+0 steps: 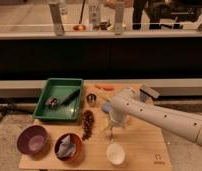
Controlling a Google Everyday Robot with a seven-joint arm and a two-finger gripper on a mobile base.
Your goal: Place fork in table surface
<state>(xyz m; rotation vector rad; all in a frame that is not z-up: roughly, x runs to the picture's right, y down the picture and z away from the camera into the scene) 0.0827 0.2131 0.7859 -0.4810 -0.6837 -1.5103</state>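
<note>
- Two bowls: round purple bowl (pixel 32 139), round orange-brown bowl (pixel 57 145).
- Two cups: white cup (pixel 115 153), small metal cup (pixel 91 99).
- One green plastic tray (pixel 42 102).
- One pincer (pixel 110 131), over the tan wooden worktop (pixel 144 150), mid-scene.

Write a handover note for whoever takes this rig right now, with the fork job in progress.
End effector: pointing down, low over the middle of the table surface, behind the white cup.
Fork: thin pale sliver right at its tip, close to the wood; held or resting, cannot tell.
Done: fork is outside the green tray, over the table.
Left: confirm it lies on the wood, then retreat.
</note>
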